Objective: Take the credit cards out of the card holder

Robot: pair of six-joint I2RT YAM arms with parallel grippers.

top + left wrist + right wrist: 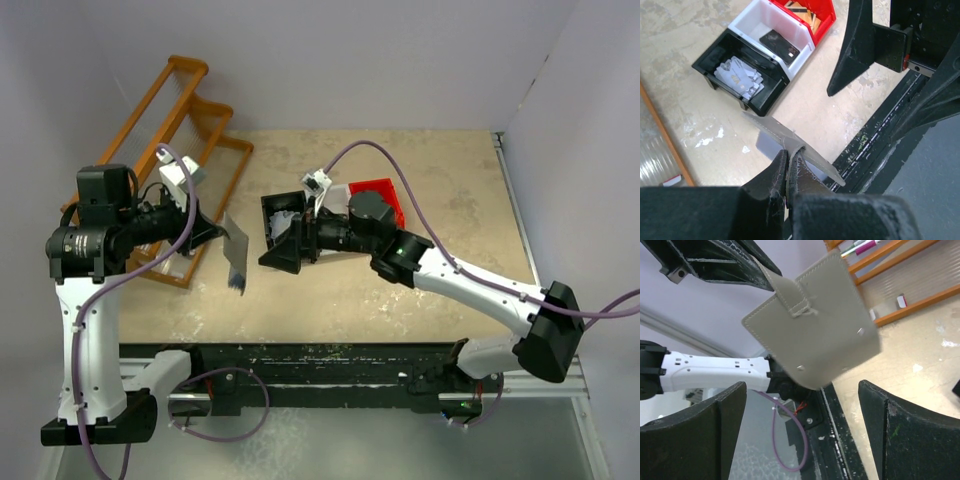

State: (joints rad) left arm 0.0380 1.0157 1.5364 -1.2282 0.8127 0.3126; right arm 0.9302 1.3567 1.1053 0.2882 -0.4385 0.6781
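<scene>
1. Card holder [812, 325] hung clear of the worktop [685, 30], one edge pinched between the left fingers [774, 175].
2. Right fingers [705, 435] were spread wide and nearer. The holder was straight ahead of their gap, untouched, with its long axis crosswise to their approach.
3. Credit cards [740, 77] lay in the black bin [715, 52], beside the right fingers.

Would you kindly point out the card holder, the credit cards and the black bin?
card holder [815, 325]: right wrist view, middle of its grey face.
credit cards [740, 76]: left wrist view, top of the pile.
black bin [771, 95]: left wrist view, its right wall.
</scene>
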